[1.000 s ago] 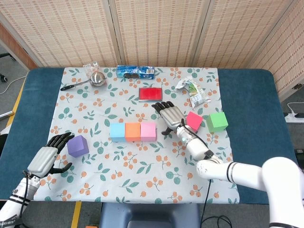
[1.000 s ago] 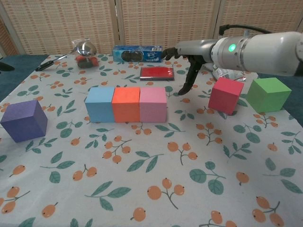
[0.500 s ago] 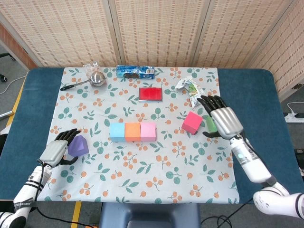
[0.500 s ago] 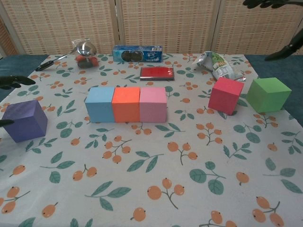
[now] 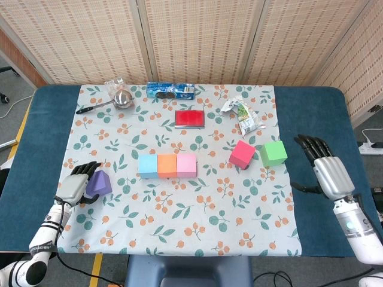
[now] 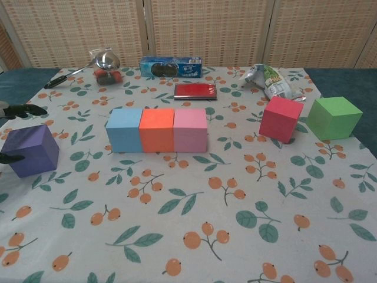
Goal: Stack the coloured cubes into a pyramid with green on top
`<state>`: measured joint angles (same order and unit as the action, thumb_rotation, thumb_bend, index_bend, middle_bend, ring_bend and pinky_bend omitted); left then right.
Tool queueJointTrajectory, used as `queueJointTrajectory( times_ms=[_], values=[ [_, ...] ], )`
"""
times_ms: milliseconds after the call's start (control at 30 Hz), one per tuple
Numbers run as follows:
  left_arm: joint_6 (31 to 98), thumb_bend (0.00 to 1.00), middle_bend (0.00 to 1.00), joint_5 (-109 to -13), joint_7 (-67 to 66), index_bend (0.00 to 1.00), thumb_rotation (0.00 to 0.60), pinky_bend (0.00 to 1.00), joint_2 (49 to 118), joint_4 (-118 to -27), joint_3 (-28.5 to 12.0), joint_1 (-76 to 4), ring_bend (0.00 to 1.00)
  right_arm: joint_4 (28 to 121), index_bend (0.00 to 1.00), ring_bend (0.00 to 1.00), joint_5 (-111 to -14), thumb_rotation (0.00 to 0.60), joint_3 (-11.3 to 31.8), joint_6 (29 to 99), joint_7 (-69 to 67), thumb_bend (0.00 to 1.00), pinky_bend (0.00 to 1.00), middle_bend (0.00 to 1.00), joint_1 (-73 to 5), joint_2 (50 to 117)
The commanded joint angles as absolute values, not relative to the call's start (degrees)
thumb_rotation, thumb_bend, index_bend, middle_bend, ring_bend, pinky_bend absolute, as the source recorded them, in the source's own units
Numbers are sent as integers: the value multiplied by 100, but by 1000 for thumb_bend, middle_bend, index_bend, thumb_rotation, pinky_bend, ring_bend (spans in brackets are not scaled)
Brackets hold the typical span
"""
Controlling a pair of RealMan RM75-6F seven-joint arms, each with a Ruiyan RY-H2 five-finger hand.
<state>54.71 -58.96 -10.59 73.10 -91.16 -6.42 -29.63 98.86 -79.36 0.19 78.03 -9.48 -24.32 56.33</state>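
A blue cube [image 5: 148, 165], an orange cube [image 5: 167, 165] and a pink cube [image 5: 187, 165] stand touching in a row at the cloth's middle. Right of them sit a crimson cube [image 5: 242, 153] and the green cube [image 5: 273, 153], apart from each other. The purple cube [image 5: 99, 182] rests on the cloth at the left. My left hand [image 5: 76, 184] is against its left side, fingers apart on either side of it; in the chest view only its fingertips [image 6: 23, 109] show beside the purple cube [image 6: 30, 150]. My right hand [image 5: 326, 170] hovers open over the blue table, right of the green cube.
At the back of the floral cloth [image 5: 179, 209] lie a metal ladle [image 5: 122, 98], a blue biscuit pack [image 5: 170, 90], a flat red box [image 5: 190, 118] and a crumpled snack bag [image 5: 242, 113]. Woven screens stand behind the table.
My right hand pulled back from beside the pink cube, past the green cube, out to the right off the cloth. My left hand moved forward up to the purple cube, which turned slightly.
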Motion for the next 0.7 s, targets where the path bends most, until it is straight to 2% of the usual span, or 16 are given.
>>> queueJointTrajectory(
  times_ms=[33,233,367,433,533,700],
  values=[
    [5506,311,58,-5788,-1106,82,600,98,7394,-9032,-660,-2975,24,9821,0,0,-8015,600,17,7853,-1021,22,0,28,-2305,5621],
    [5618,312,149,-5700,-1126,147,600,195,7572,-8862,-689,-2957,129,9750,0,0,-8064,600,86,7805,-1100,22,0,28,-2170,5651],
    [5636,311,259,-5746,-1040,225,600,354,7664,-8740,-709,-2952,262,9696,0,0,-8065,600,145,7633,-1113,22,0,28,-2174,5709],
    [5631,313,351,-5783,-971,279,600,439,7635,-8771,-728,-2948,358,9700,0,0,-8080,600,176,7600,-1090,22,0,28,-2171,5725],
    [5726,311,389,-6002,-897,331,600,473,7512,-8877,-762,-2944,388,9712,0,0,-8090,600,236,7584,-1068,23,0,28,-2151,5748],
    [5826,310,410,-6459,-832,353,600,480,7061,-9369,-894,-3043,405,9741,0,0,-8110,600,302,7572,-1013,22,0,28,-2094,5750]
  ],
)
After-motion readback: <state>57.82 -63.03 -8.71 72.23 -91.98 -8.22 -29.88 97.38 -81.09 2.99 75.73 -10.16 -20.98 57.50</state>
